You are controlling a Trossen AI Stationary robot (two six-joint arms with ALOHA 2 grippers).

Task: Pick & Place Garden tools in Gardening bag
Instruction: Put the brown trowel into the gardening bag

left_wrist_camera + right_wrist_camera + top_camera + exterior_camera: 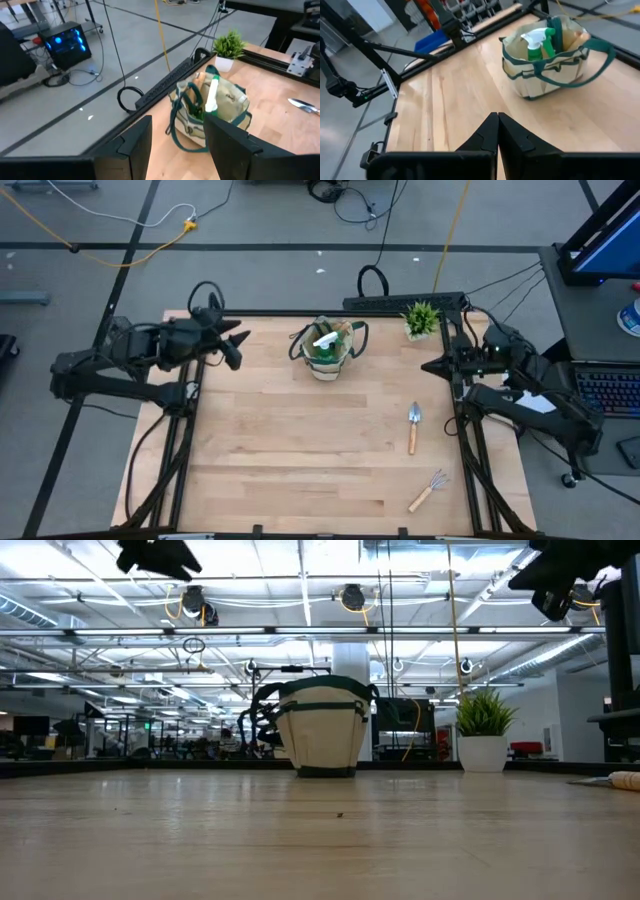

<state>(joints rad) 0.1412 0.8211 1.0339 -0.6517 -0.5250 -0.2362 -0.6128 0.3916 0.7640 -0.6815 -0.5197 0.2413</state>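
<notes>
High view first: I see the gardening bag at the top centre of the table, standing upright near the far edge, with the spray bottle sticking out of its mouth, white nozzle up. In the right wrist view I make out the same green bottle inside the bag, and something wooden-looking beside it that I cannot identify for sure. The bag's dark loop handles droop over its sides.

Two tools lie outside the bag. A trowel rests on the right-centre part of the table, blade toward the far edge, handle toward the near edge. The hand rake lies at the lower right, well apart from the bag and near the table's right side, tilted with its tines up and to the right.

The small potted plant stands at the upper right of the table, near the bag but not touching it.

My left gripper hangs at the upper left of the frame, over the table's left edge, pointing toward the bag; from its wrist view the fingers stand apart with nothing between them. My right gripper sits at the right edge, below the plant, and its fingers are pressed together and empty. Neither gripper touches any tool or the bag.
</notes>
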